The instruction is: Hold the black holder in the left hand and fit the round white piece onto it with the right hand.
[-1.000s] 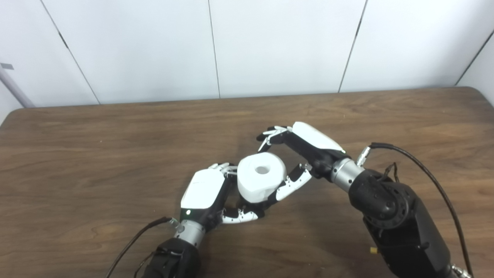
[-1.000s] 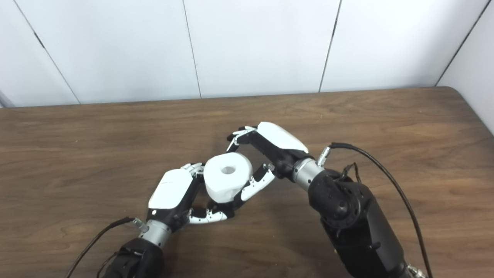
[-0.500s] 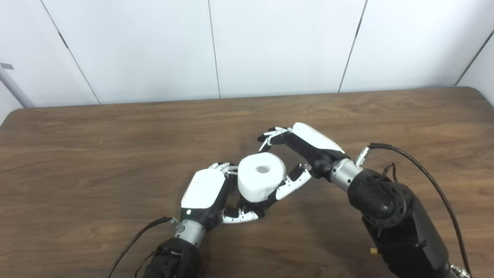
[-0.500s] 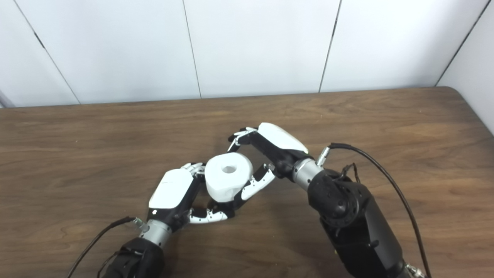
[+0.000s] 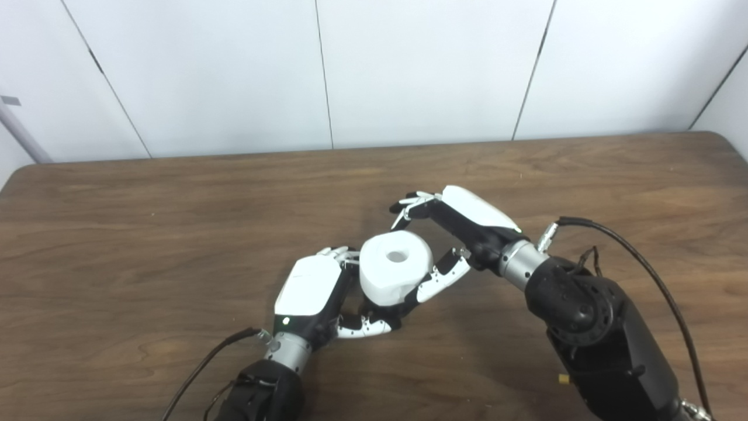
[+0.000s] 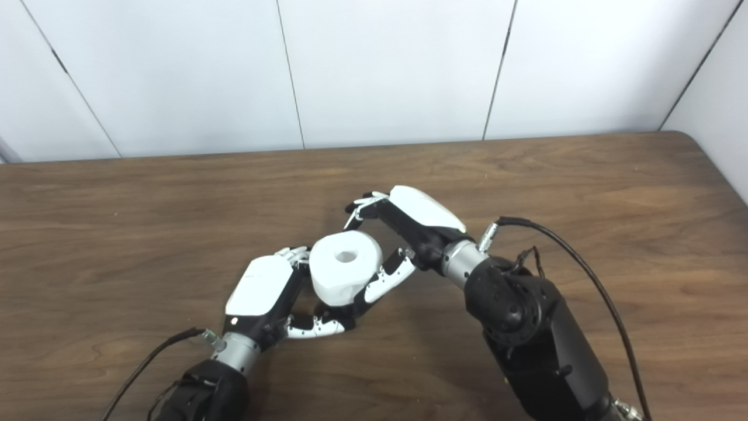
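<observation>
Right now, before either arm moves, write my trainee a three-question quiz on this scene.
1. True or false: the round white piece sits far away from both hands.
2. Which hand closes around the black holder under the piece? A) left hand B) right hand
3. Fill in: the right hand's fingers press the piece's far side, gripping it against the thumb, so that hand is ___.

Key: 1 false, since it sits between the two hands. 2 A. 3 closed.
</observation>
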Available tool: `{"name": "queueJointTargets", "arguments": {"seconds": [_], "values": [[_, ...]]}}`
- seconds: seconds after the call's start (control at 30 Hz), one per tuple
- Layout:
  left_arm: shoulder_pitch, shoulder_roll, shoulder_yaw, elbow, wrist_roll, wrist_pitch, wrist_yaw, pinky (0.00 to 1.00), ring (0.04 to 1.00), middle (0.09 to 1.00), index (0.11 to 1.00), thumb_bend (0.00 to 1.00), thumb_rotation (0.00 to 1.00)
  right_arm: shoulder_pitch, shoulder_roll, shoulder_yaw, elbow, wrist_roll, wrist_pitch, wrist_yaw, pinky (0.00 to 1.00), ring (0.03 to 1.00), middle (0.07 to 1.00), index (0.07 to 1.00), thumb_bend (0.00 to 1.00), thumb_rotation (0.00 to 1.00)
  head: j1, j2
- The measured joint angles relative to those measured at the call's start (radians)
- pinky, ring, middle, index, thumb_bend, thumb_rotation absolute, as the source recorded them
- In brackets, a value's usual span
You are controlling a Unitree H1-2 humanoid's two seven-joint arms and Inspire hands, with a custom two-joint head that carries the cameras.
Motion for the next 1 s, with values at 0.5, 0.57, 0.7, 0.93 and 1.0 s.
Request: {"name": "queueJointTargets", "arguments": {"seconds": [0.5,0.57,0.7,0.93,1.0], "values": [[0.000,0.000,-0.002,0.001,0.004,0.000,0.000,0.90,0.856,0.777,0.485,0.52,0.05,0.003,-0.003,0.011,0.000,-0.009,0.001,0.040,0.99,0.979,0.905,0.677,1.00,0.20,-0.002,-0.002],[0.000,0.000,-0.002,0.001,0.004,0.000,0.000,0.90,0.857,0.777,0.485,0.52,0.05,0.003,-0.003,0.010,0.001,-0.009,0.001,0.043,0.99,0.982,0.910,0.685,1.00,0.20,-0.003,-0.002],[-0.001,0.000,-0.002,0.002,0.004,0.000,0.000,0.90,0.859,0.776,0.485,0.52,0.05,0.003,-0.005,0.008,0.001,-0.008,0.001,0.050,0.99,0.988,0.918,0.704,1.00,0.21,-0.003,-0.002],[-0.002,0.000,-0.003,0.002,0.006,0.001,-0.001,0.90,0.857,0.773,0.485,0.52,0.05,0.002,-0.016,0.003,0.008,-0.003,0.001,0.053,0.99,0.992,0.923,0.718,1.00,0.22,-0.009,-0.005],[-0.003,0.000,-0.003,0.002,0.008,0.001,-0.001,0.90,0.857,0.773,0.485,0.52,0.05,0.002,-0.016,0.001,0.008,-0.003,0.001,0.053,0.99,0.993,0.925,0.723,1.00,0.22,-0.009,-0.005]]}}
